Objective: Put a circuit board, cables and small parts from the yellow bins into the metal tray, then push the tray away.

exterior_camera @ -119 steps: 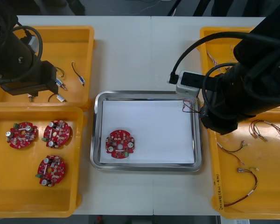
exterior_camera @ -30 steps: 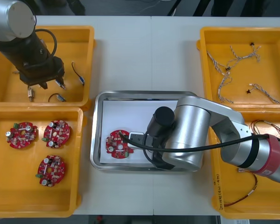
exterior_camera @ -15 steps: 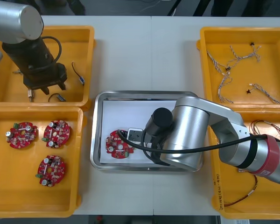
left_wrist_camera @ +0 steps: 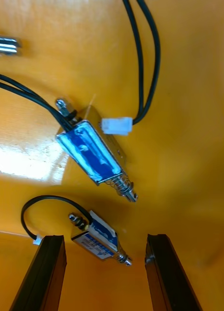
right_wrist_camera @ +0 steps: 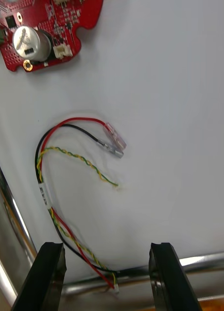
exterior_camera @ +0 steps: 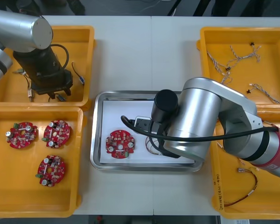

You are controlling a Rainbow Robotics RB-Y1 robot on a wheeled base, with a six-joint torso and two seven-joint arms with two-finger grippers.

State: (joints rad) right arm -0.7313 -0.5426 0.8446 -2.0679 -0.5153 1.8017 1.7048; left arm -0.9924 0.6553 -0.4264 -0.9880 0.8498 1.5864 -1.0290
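My left gripper point(left_wrist_camera: 104, 241) hung spread over two small metal parts point(left_wrist_camera: 94, 155) in the far left yellow bin point(exterior_camera: 60, 46). In the metal tray point(exterior_camera: 144, 94), beside the circuit board point(exterior_camera: 120, 144), my right gripper point(right_wrist_camera: 106, 250) stood spread above the red and yellow cable point(right_wrist_camera: 42, 192).

The right gripper point(right_wrist_camera: 106, 250) crossed from the far right corner of the metal tray point(exterior_camera: 144, 94) to beside the circuit board point(exterior_camera: 120, 143), and the red and yellow cable point(right_wrist_camera: 77, 120) it had carried ended lying loose on the white inside, below its parted fingers. The left gripper point(left_wrist_camera: 104, 240) shifted toward the tray within its yellow bin point(exterior_camera: 51, 29), stopping over two small metal parts point(left_wrist_camera: 94, 155).
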